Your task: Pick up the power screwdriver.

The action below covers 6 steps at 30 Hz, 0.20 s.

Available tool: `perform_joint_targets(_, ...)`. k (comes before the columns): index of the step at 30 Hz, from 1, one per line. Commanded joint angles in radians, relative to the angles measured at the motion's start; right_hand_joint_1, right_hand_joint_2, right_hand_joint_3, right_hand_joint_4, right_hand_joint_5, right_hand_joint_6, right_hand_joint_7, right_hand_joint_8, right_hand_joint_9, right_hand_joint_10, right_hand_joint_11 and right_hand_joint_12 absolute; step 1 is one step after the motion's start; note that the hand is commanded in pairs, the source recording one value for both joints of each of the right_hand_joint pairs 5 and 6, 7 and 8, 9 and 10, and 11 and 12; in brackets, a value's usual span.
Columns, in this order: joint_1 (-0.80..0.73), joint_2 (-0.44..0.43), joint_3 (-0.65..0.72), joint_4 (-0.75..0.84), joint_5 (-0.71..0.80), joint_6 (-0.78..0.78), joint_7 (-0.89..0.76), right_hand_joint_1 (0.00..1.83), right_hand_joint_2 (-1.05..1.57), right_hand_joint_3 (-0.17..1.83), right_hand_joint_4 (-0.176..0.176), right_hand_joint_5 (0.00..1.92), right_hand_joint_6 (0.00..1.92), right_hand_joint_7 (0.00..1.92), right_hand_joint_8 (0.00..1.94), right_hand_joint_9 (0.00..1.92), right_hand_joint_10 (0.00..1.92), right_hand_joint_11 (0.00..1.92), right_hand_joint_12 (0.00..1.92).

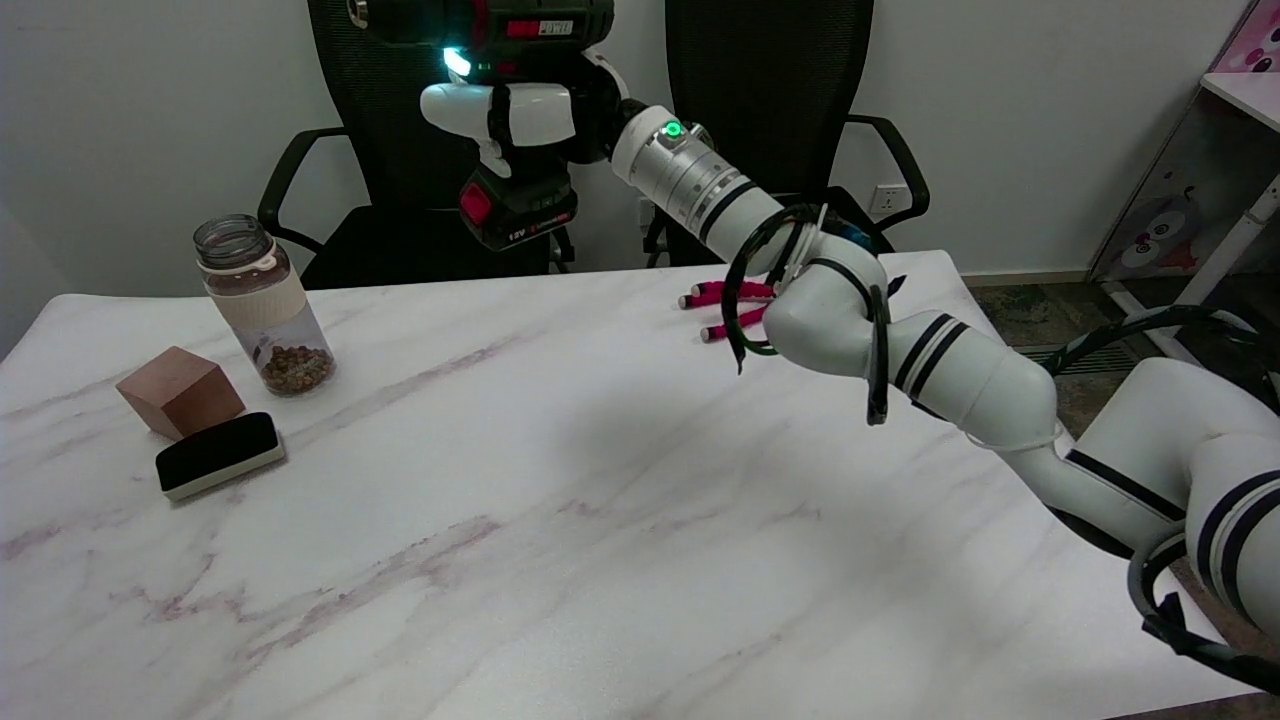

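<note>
Your robot hand (510,115) grips the power screwdriver (495,60) by its handle, high above the table's (560,480) far edge (work light on, top cropped from view). The lift looks complete; next, you need only hold it steady.

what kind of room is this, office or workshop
Most likely an office or lab room used for robot tests: two black mesh office chairs behind a marble-patterned table, a wall socket, and the right hand holding a power screwdriver.
</note>
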Motion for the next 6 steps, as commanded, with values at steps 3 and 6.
perform_joint_targets(3,-0.027,0.027,0.010,-0.035,0.007,-0.010,-0.001,0.93,0.83,0.78,0.016,1.62,1.62,1.62,1.62,1.92,1.92,1.92,1.92)
perform_joint_targets(6,-0.028,0.028,0.010,-0.011,0.007,-0.001,-0.001,0.93,0.83,0.78,0.020,1.62,1.62,1.62,1.62,1.92,1.92,1.92,1.92)
